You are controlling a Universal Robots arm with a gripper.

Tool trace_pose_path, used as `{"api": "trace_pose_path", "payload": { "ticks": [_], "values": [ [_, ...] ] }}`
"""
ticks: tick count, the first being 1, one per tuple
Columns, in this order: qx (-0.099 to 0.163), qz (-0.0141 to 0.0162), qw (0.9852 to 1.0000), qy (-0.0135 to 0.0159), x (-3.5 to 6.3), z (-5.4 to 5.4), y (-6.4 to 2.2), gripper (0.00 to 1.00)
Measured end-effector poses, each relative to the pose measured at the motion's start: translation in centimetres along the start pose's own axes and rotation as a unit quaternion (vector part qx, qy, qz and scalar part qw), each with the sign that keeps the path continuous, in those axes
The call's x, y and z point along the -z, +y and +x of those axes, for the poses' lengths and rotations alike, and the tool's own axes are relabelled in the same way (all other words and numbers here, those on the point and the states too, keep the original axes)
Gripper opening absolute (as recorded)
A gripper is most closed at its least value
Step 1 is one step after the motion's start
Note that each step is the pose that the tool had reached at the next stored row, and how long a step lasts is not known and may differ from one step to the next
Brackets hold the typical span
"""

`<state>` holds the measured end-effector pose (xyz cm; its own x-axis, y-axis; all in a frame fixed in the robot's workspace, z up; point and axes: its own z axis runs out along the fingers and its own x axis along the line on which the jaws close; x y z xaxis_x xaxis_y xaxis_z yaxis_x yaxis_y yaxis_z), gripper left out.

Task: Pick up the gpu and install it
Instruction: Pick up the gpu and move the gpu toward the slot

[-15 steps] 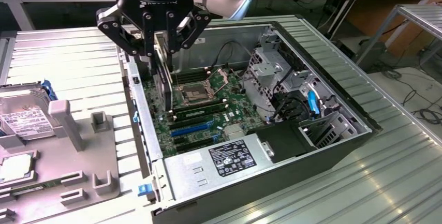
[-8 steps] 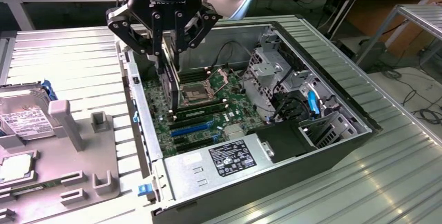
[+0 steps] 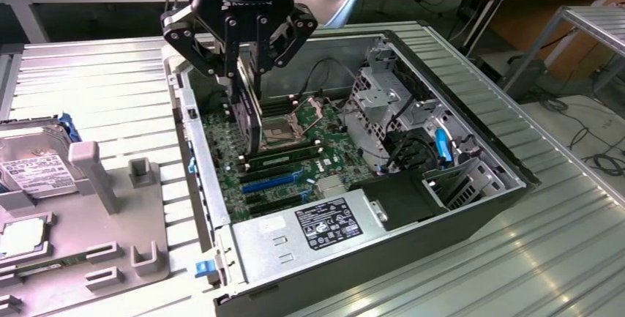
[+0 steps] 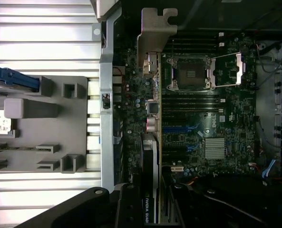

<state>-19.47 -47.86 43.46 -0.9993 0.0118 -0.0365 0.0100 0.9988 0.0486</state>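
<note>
gripper (image 3: 244, 61) clamps gpu (image 3: 248, 116) upright over motherboard (image 3: 315, 123).

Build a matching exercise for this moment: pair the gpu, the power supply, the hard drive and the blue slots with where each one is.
Things:
1. gpu
2. power supply
3. hard drive
4. blue slots

Places:
A. on the grey fixture, outside the case
B. on the motherboard
C. gripped edge-down by the gripper, over the motherboard
D. in the case's end nearest the exterior camera

Pairs: 1-C, 2-D, 3-A, 4-B
</note>
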Motion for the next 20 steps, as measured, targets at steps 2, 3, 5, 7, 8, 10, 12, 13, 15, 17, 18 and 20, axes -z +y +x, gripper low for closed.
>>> {"api": "trace_pose_path", "payload": {
  "ticks": [2, 3, 5, 7, 8, 10, 12, 13, 15, 17, 18, 20],
  "values": [
    [0.0, 0.0, 1.0, 0.0, -0.01, -0.2, 0.0, 0.27],
    [0.0, 0.0, 1.0, 0.0, -0.01, -0.2, 0.0, 0.27],
    [0.0, 0.0, 1.0, 0.0, -0.02, -0.5, 0.0, 0.27],
    [0.0, 0.0, 1.0, 0.0, -0.03, -0.7, 0.01, 0.27],
    [0.0, 0.0, 1.0, 0.0, -0.03, -0.8, 0.01, 0.27],
    [0.0, 0.0, 1.0, 0.0, -0.04, -1.0, 0.01, 0.27],
    [0.0, 0.0, 1.0, 0.0, -0.05, -1.2, 0.01, 0.27],
    [0.0, 0.0, 1.0, 0.0, -0.05, -1.3, 0.01, 0.27],
    [0.0, 0.0, 1.0, 0.0, -0.06, -1.5, 0.01, 0.27],
    [0.0, 0.0, 1.0, 0.0, -0.07, -1.9, 0.02, 0.27],
    [0.0, 0.0, 1.0, 0.0, -0.07, -2.0, 0.02, 0.27],
    [0.0, 0.0, 1.0, 0.0, -0.1, -2.5, 0.02, 0.27]
  ]
}}
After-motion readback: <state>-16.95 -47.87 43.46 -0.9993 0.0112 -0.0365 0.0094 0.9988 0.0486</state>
